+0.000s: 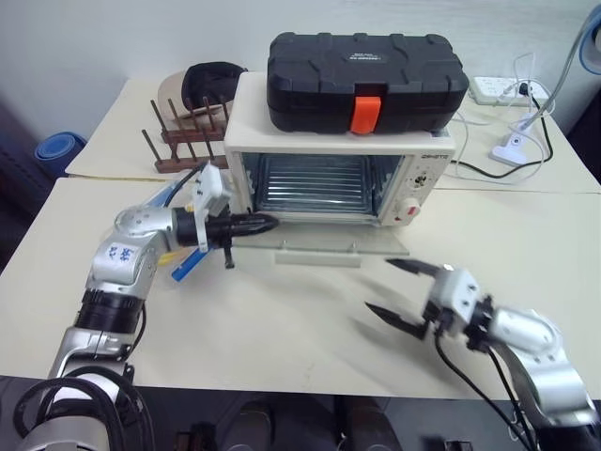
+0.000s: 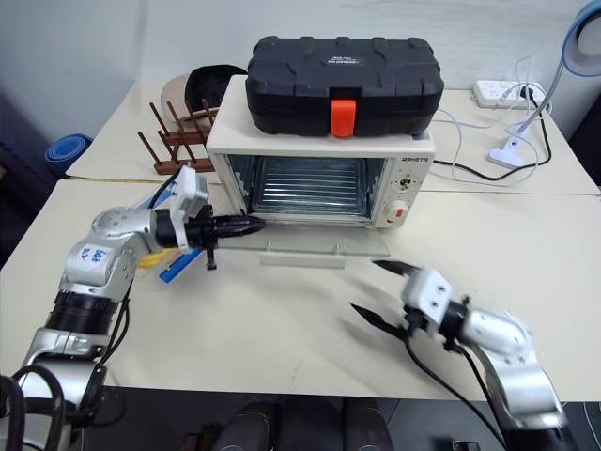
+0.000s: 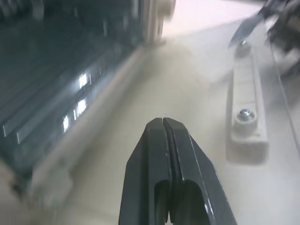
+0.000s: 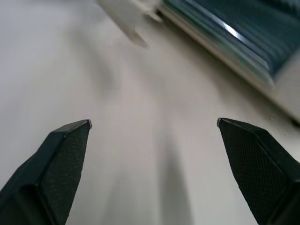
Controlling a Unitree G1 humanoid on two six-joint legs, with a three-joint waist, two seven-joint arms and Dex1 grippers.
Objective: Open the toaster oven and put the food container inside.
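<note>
**Oven door partway down, rack bare, container beside the left arm**

The toaster oven (image 1: 329,178) sits on the table (image 1: 282,329) with its glass door (image 2: 310,250) dropped partway toward the robot, the white bar handle (image 1: 317,256) at the door's front edge. Inside, the wire rack (image 1: 315,188) carries nothing. On the oven's roof rests a black hard case (image 1: 366,80) with an orange latch, lid shut.

The left gripper (image 1: 268,224) points at the oven's lower left corner, just over the hinge end of the door — its two black fingers pressed tight together with nothing between them, as the left wrist view confirms (image 3: 164,140). The right gripper (image 1: 399,296) hangs over the bare table in front of the door's right end, fingers spread wide and holding nothing.

The food container (image 1: 185,265) lies on the table to the left of the oven, mostly hidden behind the left forearm — a blue clip and a little yellow show; whether its lid is on cannot be told. Behind it stands a wooden rack (image 1: 188,146).
</note>
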